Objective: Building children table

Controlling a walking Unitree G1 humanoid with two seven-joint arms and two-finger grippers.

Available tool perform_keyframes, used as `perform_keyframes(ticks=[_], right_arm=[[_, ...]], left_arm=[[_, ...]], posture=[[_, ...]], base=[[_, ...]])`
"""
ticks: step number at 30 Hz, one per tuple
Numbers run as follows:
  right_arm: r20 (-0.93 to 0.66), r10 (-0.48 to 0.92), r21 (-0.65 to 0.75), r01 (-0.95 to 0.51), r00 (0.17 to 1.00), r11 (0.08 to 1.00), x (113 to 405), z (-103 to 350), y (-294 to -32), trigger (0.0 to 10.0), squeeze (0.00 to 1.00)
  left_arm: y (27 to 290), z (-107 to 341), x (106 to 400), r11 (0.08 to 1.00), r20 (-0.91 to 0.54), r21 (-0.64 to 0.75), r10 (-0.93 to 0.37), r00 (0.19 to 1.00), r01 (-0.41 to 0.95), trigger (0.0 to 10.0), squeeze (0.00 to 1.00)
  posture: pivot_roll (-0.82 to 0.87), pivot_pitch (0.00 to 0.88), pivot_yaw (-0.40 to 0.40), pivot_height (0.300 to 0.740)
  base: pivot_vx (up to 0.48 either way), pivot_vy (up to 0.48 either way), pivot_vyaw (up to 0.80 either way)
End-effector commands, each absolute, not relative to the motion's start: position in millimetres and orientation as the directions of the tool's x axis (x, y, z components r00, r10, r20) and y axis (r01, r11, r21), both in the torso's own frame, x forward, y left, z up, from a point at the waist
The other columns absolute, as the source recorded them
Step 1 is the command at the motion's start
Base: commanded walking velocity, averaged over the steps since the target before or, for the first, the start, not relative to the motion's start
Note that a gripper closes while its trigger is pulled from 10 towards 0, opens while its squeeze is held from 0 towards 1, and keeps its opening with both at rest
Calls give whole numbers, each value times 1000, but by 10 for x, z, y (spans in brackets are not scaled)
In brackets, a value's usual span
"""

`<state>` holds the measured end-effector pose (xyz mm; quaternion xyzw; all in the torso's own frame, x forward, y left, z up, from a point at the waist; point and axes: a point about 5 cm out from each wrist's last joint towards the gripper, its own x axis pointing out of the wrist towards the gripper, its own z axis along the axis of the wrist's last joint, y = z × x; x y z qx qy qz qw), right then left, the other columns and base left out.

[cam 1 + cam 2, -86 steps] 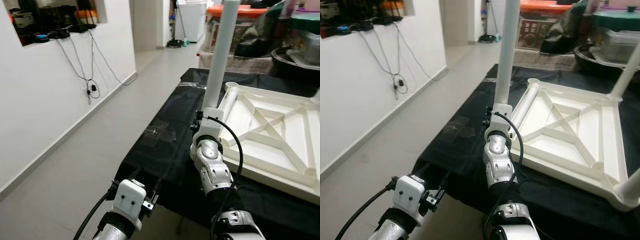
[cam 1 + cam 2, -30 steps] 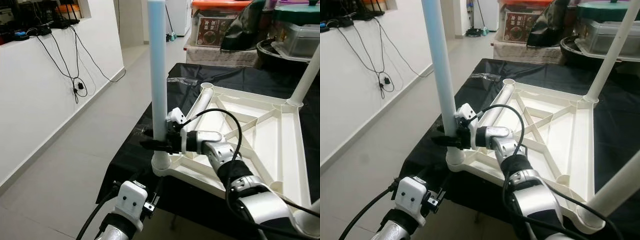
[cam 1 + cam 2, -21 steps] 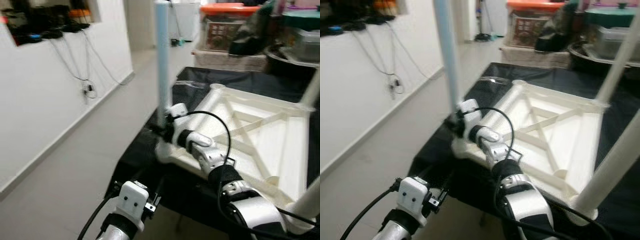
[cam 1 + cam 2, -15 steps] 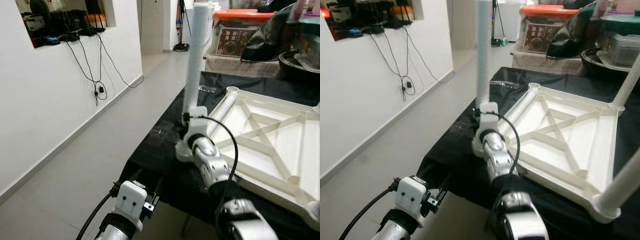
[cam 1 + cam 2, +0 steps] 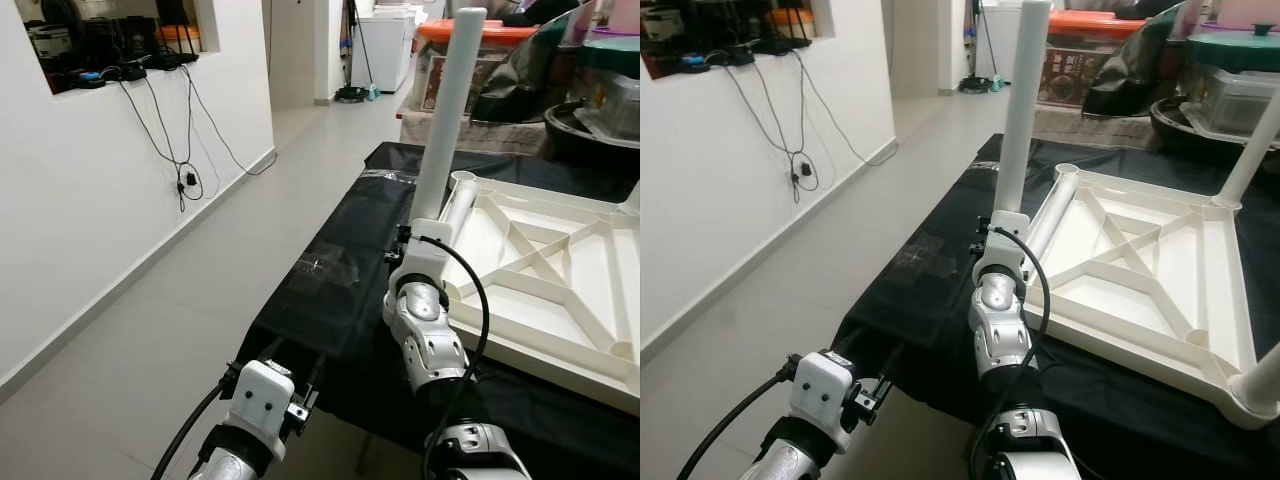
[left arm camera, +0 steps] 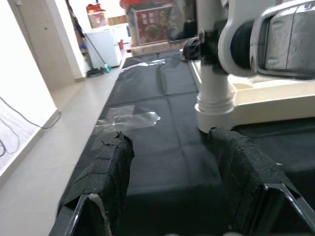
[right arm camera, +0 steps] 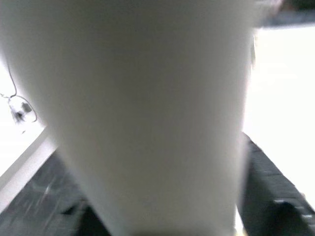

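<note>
A white children's table top (image 5: 560, 290) lies upside down on a black-covered table (image 5: 330, 290). At its near left corner a white leg (image 5: 445, 110) stands upright in the corner socket (image 6: 214, 105). My right gripper (image 5: 404, 243) is shut on that leg just above the socket; in the right wrist view the leg (image 7: 147, 98) sits between the black fingers (image 7: 273, 209). My left gripper (image 6: 170, 142) is open and holds nothing, low at the cloth's near edge, facing the socket. Another white tube (image 5: 1045, 225) lies along the top's left rim.
Two more legs stand at the far right corner (image 5: 1250, 140) and the near right corner (image 5: 1262, 375). Storage boxes (image 5: 1085, 60) and pots crowd the back. To the left is open floor (image 5: 150, 340) and a white wall with hanging cables (image 5: 185, 150).
The head camera's view has shifted only slightly. My right gripper stays shut on the upright leg at the corner. The left gripper hangs as before.
</note>
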<state>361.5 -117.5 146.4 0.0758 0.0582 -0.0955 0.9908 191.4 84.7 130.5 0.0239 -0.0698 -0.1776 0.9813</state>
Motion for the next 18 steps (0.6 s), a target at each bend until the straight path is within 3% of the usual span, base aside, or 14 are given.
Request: perform_keyframes(ticks=[1,2,3,4,5,6,8,11,13,14,16,17,18], right_arm=[[-83,-45,215,62,996,975,3559,1447,-937,10000,1000],[-23,2,203,3,1000,979,3562,1501,-923,10000,1000],[15,75,242,-77,997,967,3579,1550,-931,10000,118],[15,75,242,-77,997,967,3579,1550,-931,10000,118],[24,164,278,-164,986,947,3602,1573,-910,10000,0],[24,164,278,-164,986,947,3602,1573,-910,10000,0],[52,317,301,-318,947,899,3645,1622,-906,10000,0],[63,376,300,-377,924,876,3663,1642,-921,10000,0],[73,582,239,-581,810,778,3680,1692,-946,10000,0],[73,582,239,-581,810,778,3680,1692,-946,10000,0],[66,746,223,-738,663,637,3669,1743,-949,10000,0],[66,746,223,-738,663,637,3669,1743,-949,10000,0],[59,816,216,-806,574,551,3661,1767,-933,10000,0]], left_arm=[[862,1279,1916,936,117,79,-350,929,343,10000,0],[863,1279,1916,936,117,79,-350,929,343,10000,0],[861,1279,1916,935,116,80,-352,929,344,10000,0],[861,1279,1916,935,116,80,-352,929,344,10000,0],[862,1279,1917,936,116,79,-352,929,344,10000,0],[862,1279,1917,936,116,79,-352,929,344,10000,0],[862,1274,1916,935,115,79,-352,929,345,10000,0],[861,1272,1916,935,114,79,-352,929,345,10000,0],[861,1269,1916,935,114,79,-353,929,346,10000,0],[861,1269,1916,935,114,79,-353,929,346,10000,0],[862,1268,1919,935,114,78,-352,929,345,10000,0],[862,1268,1919,935,114,78,-352,929,345,10000,0],[871,1264,1923,938,113,71,-345,932,339,10000,0]], posture=[[-6,0,11,740],[-6,0,11,740],[-6,0,11,740],[-6,0,11,740],[-6,0,11,740],[-6,0,11,740],[-10,0,18,740],[-10,0,18,740],[-10,0,18,740],[-10,0,18,740],[-4,0,13,740],[-4,0,13,740],[-3,0,12,740]], base=[[0,0,0],[0,0,0],[0,0,0],[0,0,0],[0,0,0],[0,0,0],[0,0,0],[0,0,0],[0,0,0],[0,0,0],[0,0,0],[0,0,0],[0,0,0]])
